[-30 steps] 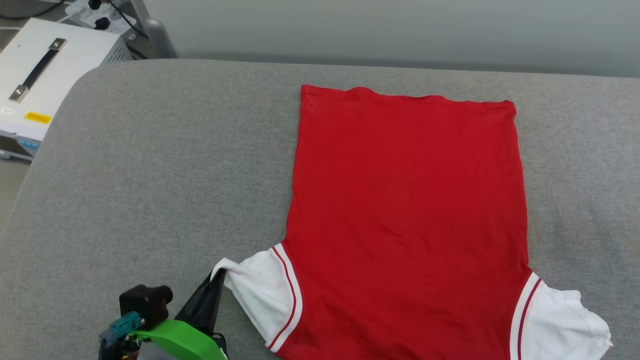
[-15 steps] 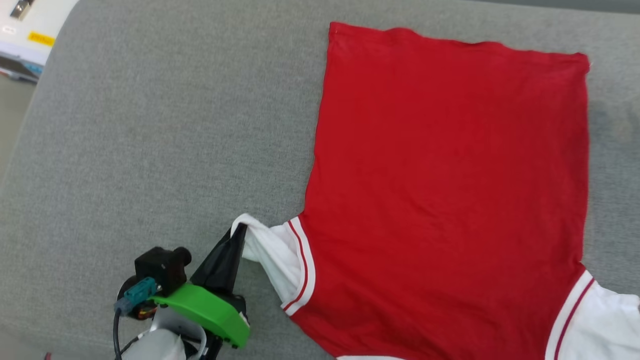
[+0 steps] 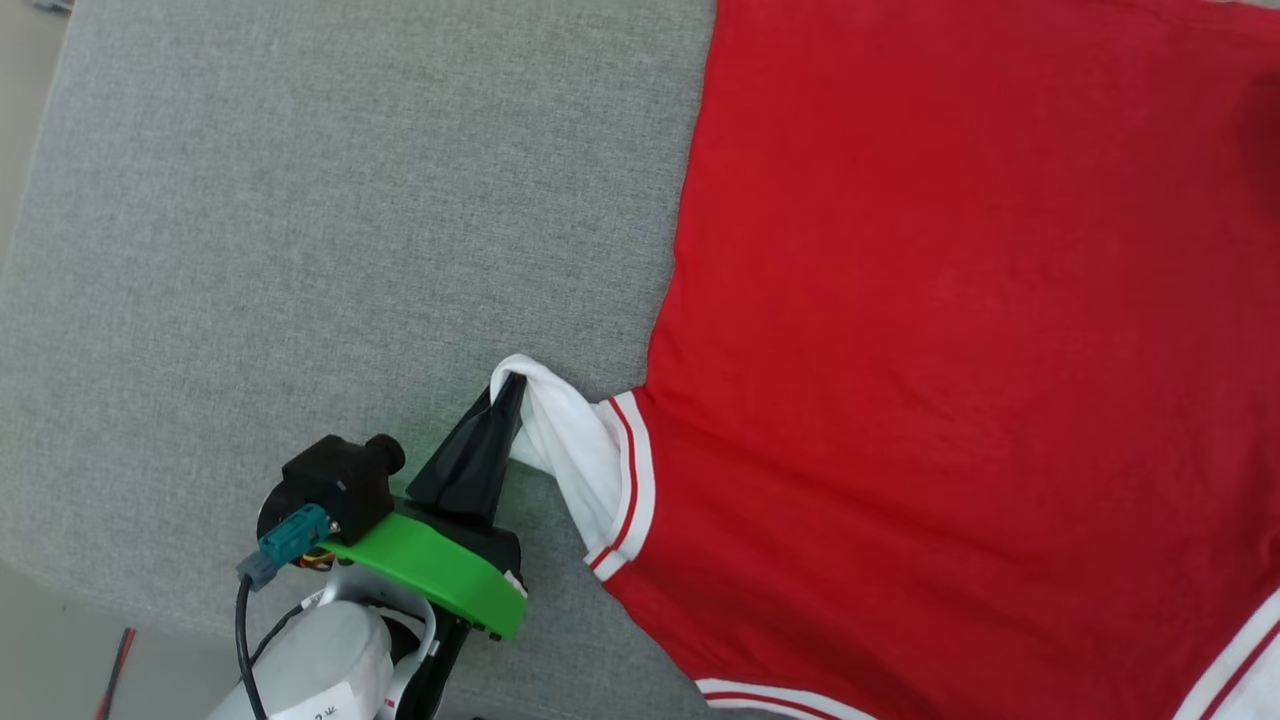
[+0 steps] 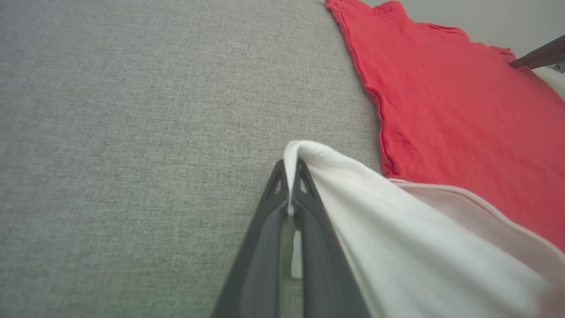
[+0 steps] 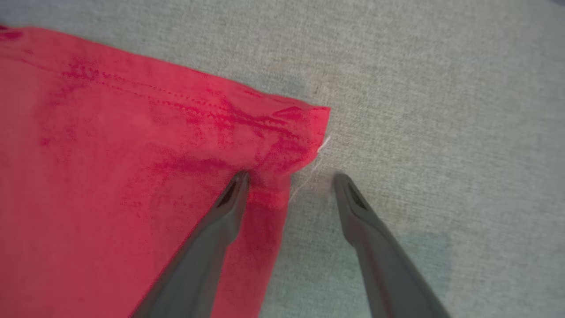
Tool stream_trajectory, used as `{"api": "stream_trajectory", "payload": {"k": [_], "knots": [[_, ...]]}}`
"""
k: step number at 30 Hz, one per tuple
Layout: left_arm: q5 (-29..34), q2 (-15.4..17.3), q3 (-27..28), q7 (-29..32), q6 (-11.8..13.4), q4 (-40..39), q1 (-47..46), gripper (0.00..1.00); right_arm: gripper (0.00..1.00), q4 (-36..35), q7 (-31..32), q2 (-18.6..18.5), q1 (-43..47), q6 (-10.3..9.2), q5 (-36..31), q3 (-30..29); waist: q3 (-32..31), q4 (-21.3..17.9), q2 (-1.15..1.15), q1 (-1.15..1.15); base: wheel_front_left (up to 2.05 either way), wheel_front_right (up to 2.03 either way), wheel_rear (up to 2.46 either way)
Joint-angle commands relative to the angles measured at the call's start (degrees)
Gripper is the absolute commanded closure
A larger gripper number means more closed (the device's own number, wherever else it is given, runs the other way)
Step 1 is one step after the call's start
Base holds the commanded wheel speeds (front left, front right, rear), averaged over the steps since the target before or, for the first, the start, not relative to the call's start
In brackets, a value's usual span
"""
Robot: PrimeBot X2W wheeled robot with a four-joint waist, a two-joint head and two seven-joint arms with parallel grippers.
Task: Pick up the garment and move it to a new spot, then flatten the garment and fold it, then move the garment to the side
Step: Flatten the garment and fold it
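the garment point(image 3: 950, 350) lies spread flat, plain red side up, on the grey upholstered surface point(image 3: 300, 220). its long axis runs from the sleeve end to the hem. the left gripper point(image 3: 512, 385) sits just off the garment's left side, its fingers pinched together on the tip of the white left sleeve point(image 3: 575, 445). that sleeve is drawn outward and raised a little above the cloth beside it. the right gripper point(image 5: 291, 175) is at the garment's right hem corner point(image 5: 304, 123), fingers spread apart and astride the side edge, one over red cloth and the other over bare grey. whether they press down i cannot tell. each arm has its own side of the garment, so the coming move probably turns on the right gripper closing on the hem corner while the left keeps hold of the sleeve. off the garment's left, the surface ends in a rounded edge, with pale floor point(image 3: 40, 650) past it.
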Motion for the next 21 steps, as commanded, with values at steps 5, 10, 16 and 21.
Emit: {"api": "stream_trajectory", "payload": {"k": [5,10,16,21], "knots": [[1.7,-0.9,1.3,-0.3,-1.0,-0.4,-0.9,1.0,0.0,3.3,-0.3,0.0,3.0,-0.05,0.7,1.4,1.2,1.3,0.0,-0.01,0.0,0.0,0.0],[2.3,-1.2,2.2,-0.3,-1.5,0.1,-0.4,1.0,1.0,3.2,-2.1,-1.2,2.5,-0.05,1.1,2.5,0.0,1.1,0.0,-0.01,0.0,0.0,0.0],[2.4,-1.5,3.3,-0.3,-1.8,1.5,1.5,1.0,1.0,1.1,-7.3,-2.1,1.8,-0.05,3.2,4.4,-4.3,0.1,0.0,-0.01,0.0,0.0,0.0],[2.1,-1.4,4.1,-0.3,-1.6,2.1,4.3,1.0,1.0,-3.0,-12.7,-5.1,4.3,-0.05,6.0,8.8,-9.4,-1.4,0.0,-0.01,0.0,0.0,0.0]]}}
